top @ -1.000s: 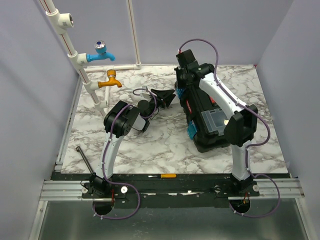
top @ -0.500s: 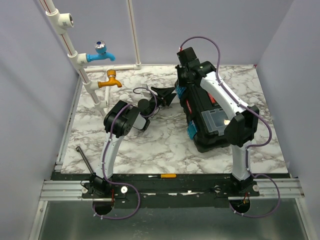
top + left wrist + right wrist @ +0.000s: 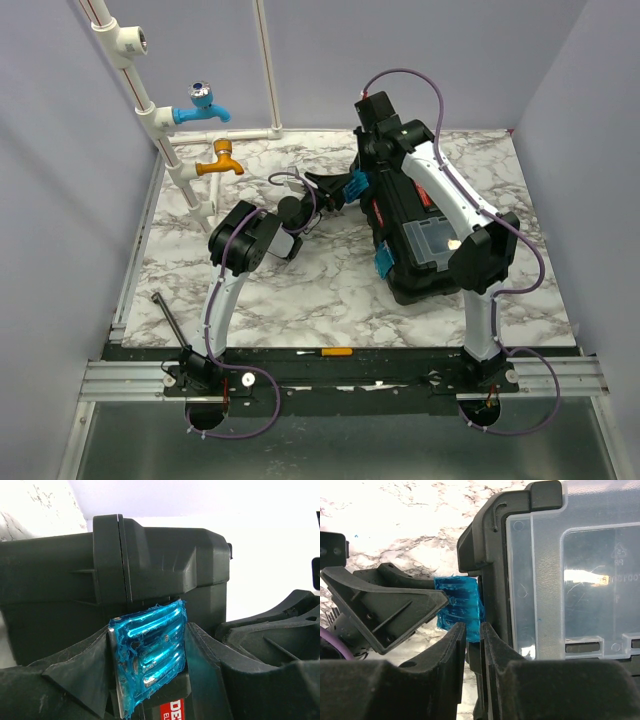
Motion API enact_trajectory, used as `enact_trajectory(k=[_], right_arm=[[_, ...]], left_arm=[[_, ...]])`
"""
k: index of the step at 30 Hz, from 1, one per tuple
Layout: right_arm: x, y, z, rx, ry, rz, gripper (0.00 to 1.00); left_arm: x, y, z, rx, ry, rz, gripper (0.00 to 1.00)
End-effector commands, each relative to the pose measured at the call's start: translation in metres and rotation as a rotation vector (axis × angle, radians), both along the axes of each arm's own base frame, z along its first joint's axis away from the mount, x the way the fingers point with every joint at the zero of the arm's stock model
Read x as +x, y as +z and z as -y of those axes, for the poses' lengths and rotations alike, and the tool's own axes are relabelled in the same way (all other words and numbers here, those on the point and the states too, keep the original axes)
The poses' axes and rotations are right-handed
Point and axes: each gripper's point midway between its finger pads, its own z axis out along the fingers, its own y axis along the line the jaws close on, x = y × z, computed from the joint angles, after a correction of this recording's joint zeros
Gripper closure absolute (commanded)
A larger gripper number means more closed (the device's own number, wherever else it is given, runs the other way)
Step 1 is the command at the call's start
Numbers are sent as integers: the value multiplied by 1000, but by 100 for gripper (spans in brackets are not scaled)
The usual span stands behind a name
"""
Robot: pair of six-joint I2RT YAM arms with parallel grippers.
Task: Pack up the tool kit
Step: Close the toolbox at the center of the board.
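Black plastic of the toolbox (image 3: 425,240) fills the right half of the marble surface (image 3: 300,290) in the top view, with its lid down. Both hands meet at the upper left corner of the box, on one teal latch (image 3: 150,645).

The left hand (image 3: 338,188) has its fingers spread to the width of this latch and seems to pinch it by its two sides. In its own camera the latch fills the whole gap. The right hand (image 3: 473,632) has its fingers only a little apart, with the lower corner of the latch between the tips, so it holds nothing firmly.

I think several things can go wrong:
- The latch stands tilted away from the wall and is glossy, so it can slip out if the left hand turns it too fast.
- The two hands are very close and can knock each other.
- A push on the latch can slide the box over the smooth surface instead of closing it.
- A second latch (image 3: 382,262) also looks loose.
- What looks like a screwdriver (image 3: 330,352) lies at the lower edge, outside the box, and can be forgotten
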Motion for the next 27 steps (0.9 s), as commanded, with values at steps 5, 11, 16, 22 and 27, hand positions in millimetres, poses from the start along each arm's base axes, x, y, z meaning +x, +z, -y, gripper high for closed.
enact_trajectory(k=[5,11,16,22,27], right_arm=[[-4,-15,12,-81,-20,-39,73],[-4,-17,5,-59,6,-46,73],[-4,-37,1,-75,16,-86,73],[-3,-54,3,-102,10,-110,73],[-3,-65,8,-133,1,-127,73]], left_arm=[[-7,27,7,-32,-19,93,47],[-8,17,6,-21,-18,74,49],[-9,3,5,-7,-21,35,48],[-9,-8,5,20,-19,14,48],[-11,-21,2,39,-21,-15,48]])
